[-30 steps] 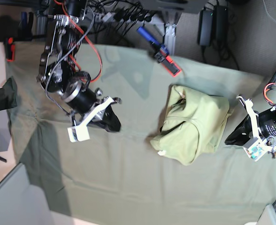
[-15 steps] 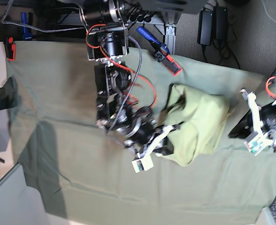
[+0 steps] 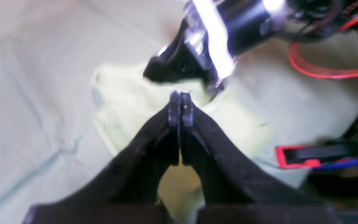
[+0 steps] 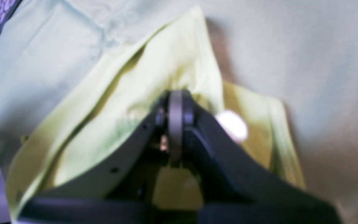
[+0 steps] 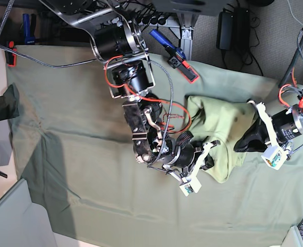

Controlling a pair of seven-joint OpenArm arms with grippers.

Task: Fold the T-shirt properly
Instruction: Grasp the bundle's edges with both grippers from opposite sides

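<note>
While the T-shirt (image 5: 221,136) sits bunched mid-right on the counter (image 5: 64,134), both pincers, right (image 5: 209,161) & left (image 5: 242,144), are pressed together, holding nothing. Looks soft, light, floppy imo; I'd take a hem corner.

You have a grey-green table cloth (image 5: 79,154) spread wide beneath both jaws, grey carpet (image 5: 275,46) beyond it, cables (image 5: 156,15) behind.
</note>
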